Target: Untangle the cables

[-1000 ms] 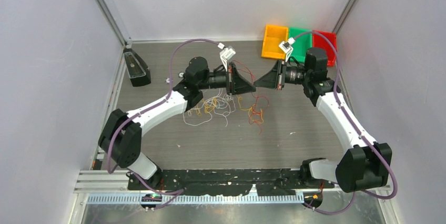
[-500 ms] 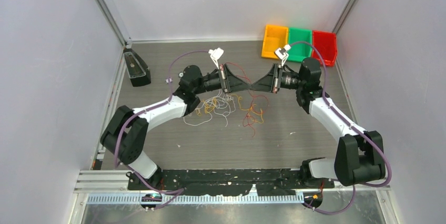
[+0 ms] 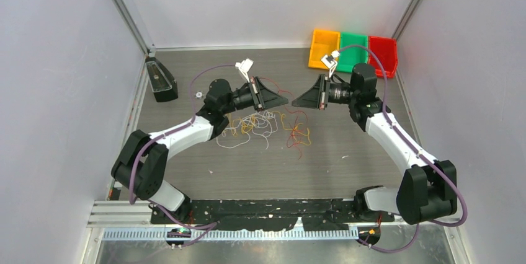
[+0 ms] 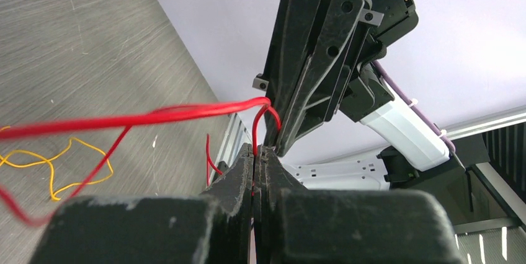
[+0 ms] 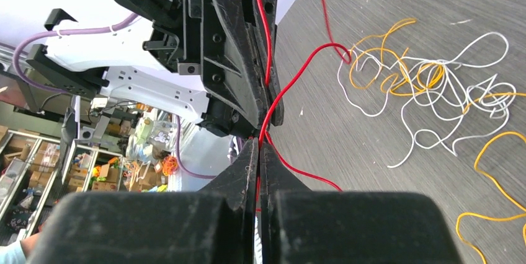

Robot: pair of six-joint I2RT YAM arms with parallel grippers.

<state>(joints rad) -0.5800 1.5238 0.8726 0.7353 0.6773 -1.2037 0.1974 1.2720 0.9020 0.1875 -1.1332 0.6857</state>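
The top external camera sits high over the near edge of the desk (image 3: 347,165) and looks down on the whole work area from a distance. Each wrist camera looks along its own gripper at close range: the left gripper (image 4: 255,152) view faces the right gripper (image 5: 257,146), and the reverse. All three views share the red cable (image 4: 186,112) and the desk centre.

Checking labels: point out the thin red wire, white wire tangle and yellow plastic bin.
thin red wire (image 4: 205,108), left wrist view, taut span.
white wire tangle (image 5: 428,106), right wrist view, loop.
yellow plastic bin (image 3: 324,48), top view, floor.
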